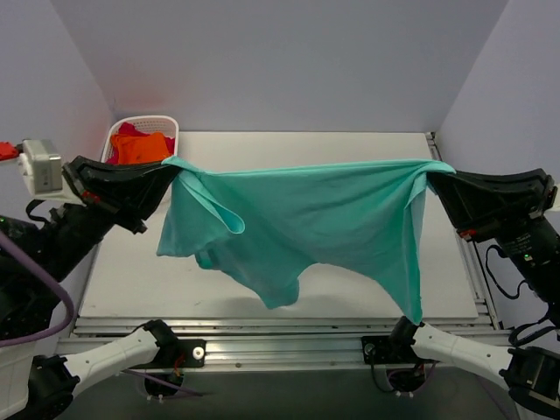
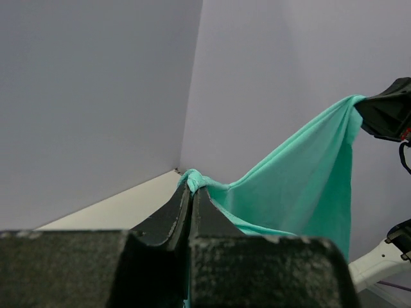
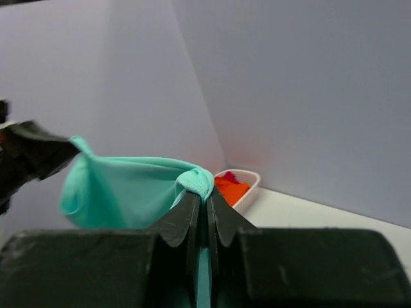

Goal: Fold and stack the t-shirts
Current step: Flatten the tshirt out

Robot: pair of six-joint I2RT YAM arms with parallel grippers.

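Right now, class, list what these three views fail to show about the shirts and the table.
- Top view: the hanging teal t-shirt hides the table beneath it.
- Top view: the left claw covers the near side of the basket; the orange t-shirt lies bunched, shape unreadable.
- Right wrist view: the right claw blocks the lower frame.

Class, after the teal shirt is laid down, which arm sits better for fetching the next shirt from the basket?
Probably left: the left gripper, pinching the teal shirt, hangs beside the basket containing the orange shirt; the right gripper is across the table.
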